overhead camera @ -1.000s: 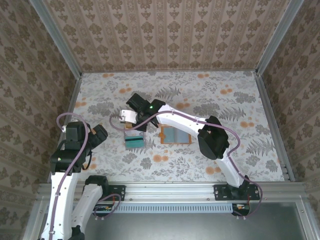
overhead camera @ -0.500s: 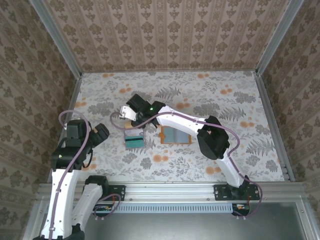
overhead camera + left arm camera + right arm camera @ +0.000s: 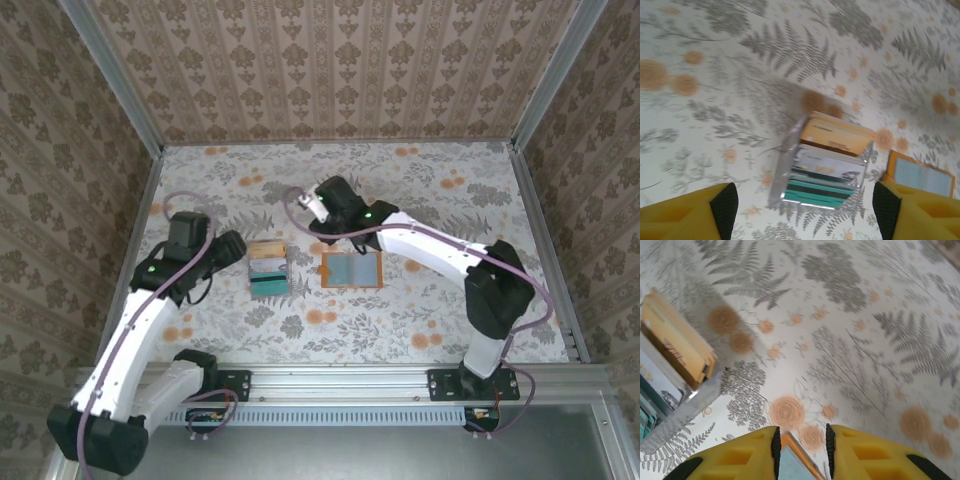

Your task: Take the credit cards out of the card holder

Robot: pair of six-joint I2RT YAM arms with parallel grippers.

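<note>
Floral tabletop [image 3: 430, 200]: you've got the card holder [image 3: 352, 269] lying open flat, pale inside up, right of centre. The credit cards [image 3: 268, 268] are already out, in a fanned pile just left of it, not touching. Left hand [image 3: 238, 246] is beside the pile, spread wide, empty. Right hand [image 3: 801, 442] is over the holder's far corner, barely parted, gripping nothing.

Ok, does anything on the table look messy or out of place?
Nothing really. The cards lie in a neat overlapping row, and the wallet sits open and flat beside them, not touching.
</note>
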